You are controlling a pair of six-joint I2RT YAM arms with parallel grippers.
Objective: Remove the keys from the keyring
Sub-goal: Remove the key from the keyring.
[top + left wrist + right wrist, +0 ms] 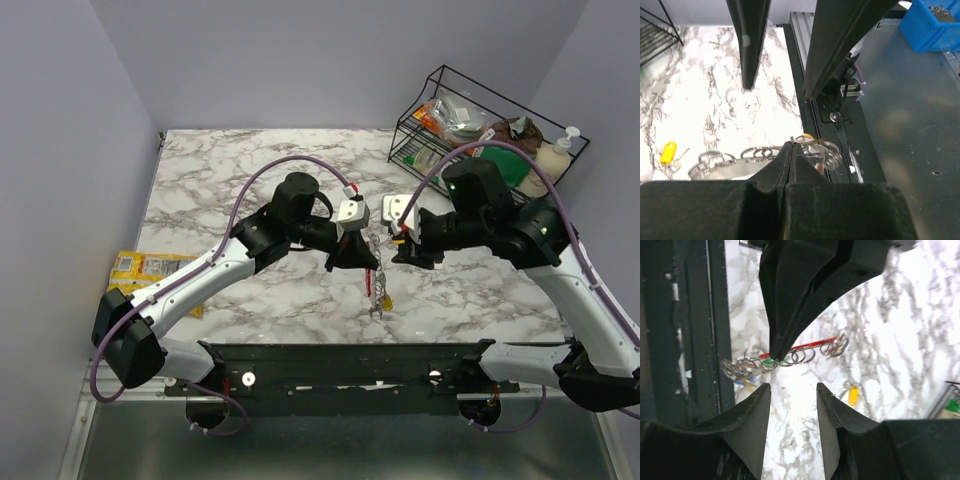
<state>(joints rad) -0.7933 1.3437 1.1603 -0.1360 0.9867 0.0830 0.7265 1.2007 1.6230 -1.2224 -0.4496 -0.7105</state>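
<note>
The keyring point(810, 345), a red bar threaded with grey metal rings, hangs well above the marble table point(250, 180). My left gripper point(790, 145) is shut on one of its rings; in the right wrist view its dark fingers point(790, 300) come down onto that ring. A bunch of keys point(737, 370) with green, blue and yellow heads hangs at one end, also seen from above as keys point(377, 298). One yellow-headed key point(853, 395) lies loose on the marble. My right gripper point(792, 387) stands open just short of the keyring, with nothing between its fingers.
A black wire rack point(470, 130) with packets and a soap bottle point(560, 155) stand at the back right. A yellow snack packet point(150, 270) lies at the left edge. A black rail point(340, 365) runs along the near edge. A blue bin point(932, 25) sits off the table.
</note>
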